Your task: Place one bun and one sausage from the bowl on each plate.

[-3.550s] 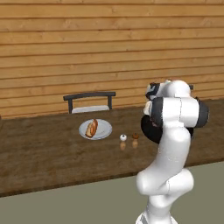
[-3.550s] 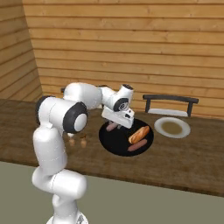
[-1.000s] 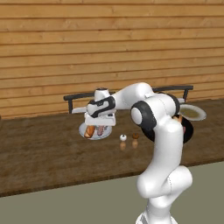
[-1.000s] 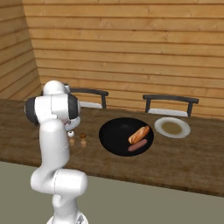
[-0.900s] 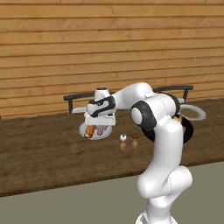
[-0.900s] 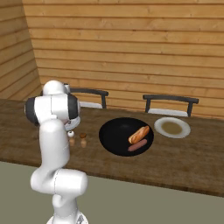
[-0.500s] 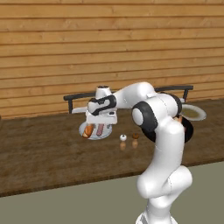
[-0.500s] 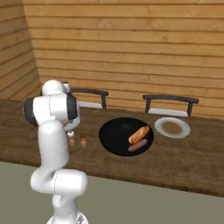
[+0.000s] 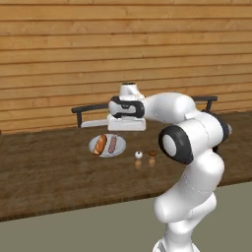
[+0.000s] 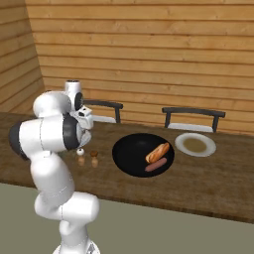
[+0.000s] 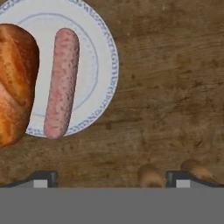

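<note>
Your gripper (image 11: 111, 179) hangs above the wooden table (image 11: 175, 87) with its two dark fingertips (image 11: 41, 178) spread wide apart and nothing between them. Ahead of the fingertips and toward the left one, in the hand view, lies a pale plate (image 11: 98, 57) carrying a sausage (image 11: 62, 81) and, just beside it on the far side from the gripper's centre line, a bun (image 11: 15, 83); the two lie side by side, roughly parallel. Close to the right fingertip you can see two small brown shakers (image 11: 150, 175), partly hidden by the gripper's own body.

From the left base view, the hand (image 9: 127, 114) sits above and just to the right of that loaded plate (image 9: 107, 145), with the shakers (image 9: 145, 158) standing on the table a little to the plate's side.

Farther out, well away from the gripper in the right base view, the black bowl (image 10: 130, 155) holds another bun (image 10: 157, 152) and another sausage (image 10: 156, 164). Beyond the bowl rests a second plate (image 10: 195, 144), bare of food, in front of a dark chair (image 10: 193, 115).
</note>
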Motion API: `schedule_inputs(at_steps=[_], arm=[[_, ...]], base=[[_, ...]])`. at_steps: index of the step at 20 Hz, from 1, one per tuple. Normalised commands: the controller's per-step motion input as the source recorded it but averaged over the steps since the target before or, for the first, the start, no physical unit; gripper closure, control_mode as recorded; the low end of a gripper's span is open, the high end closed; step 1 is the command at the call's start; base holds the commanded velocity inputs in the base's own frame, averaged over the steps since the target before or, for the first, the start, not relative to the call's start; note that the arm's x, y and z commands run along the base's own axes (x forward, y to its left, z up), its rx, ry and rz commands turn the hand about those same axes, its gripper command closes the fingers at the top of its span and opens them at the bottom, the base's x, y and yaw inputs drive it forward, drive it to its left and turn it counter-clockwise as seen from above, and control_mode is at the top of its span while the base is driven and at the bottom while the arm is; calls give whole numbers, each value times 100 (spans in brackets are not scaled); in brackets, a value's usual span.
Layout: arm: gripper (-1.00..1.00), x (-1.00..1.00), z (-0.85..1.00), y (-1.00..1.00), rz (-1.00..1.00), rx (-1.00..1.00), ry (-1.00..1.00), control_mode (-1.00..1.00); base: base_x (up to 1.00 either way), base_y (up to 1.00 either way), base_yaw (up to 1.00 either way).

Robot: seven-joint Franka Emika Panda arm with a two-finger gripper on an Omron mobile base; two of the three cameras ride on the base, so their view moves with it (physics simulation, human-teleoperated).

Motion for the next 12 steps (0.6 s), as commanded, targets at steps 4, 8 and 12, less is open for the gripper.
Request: schedule_inputs(at_steps=[4, 8, 12], arm=[[-100, -78, 15, -100, 0, 2, 0, -100], [-100, -55, 47, -100, -2, 0, 0, -100], [-100, -38, 46, -100, -1, 0, 0, -100]], base=[[0, 0, 0], [0, 0, 0], [0, 0, 0]])
